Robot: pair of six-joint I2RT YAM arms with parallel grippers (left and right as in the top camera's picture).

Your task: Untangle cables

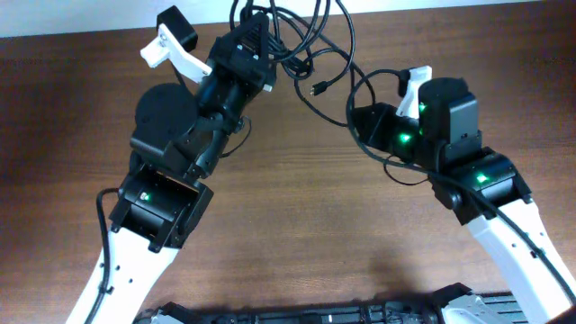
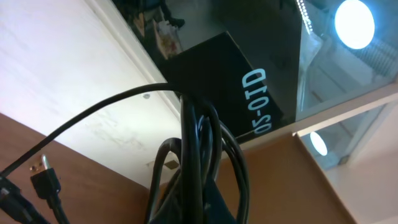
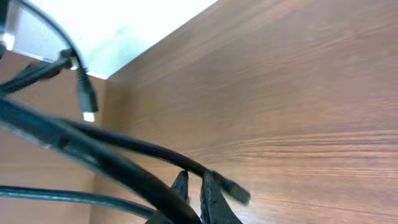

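Left arm reached up from the lower left of the overhead view, elbow bent, wrist pushed right up to the top edge. The left gripper (image 1: 255, 40) was pressed together and buried in the cables (image 1: 301, 40). In its own wrist view a fat bundle of black cords (image 2: 196, 155) rose straight out of the bottom centre, where its jaws sat, so it was pinching that bundle. A pronged plug (image 2: 45, 178) dangled at the lower left of that view.

Right arm came in from the lower right, angled toward the centre, and its right gripper (image 1: 364, 121) sat well above the wooden table (image 1: 297, 225). Its fingers (image 3: 208, 193) were all but touching. A thin cord crossed right at the tips and ended in a small connector (image 3: 236, 194) just to their right, but whether it was nipped between them I couldn't tell.

From above, the tangle hung between the two arms at the top centre. One plug (image 1: 317, 89) lay loose below it, and a loop curled around the right gripper.
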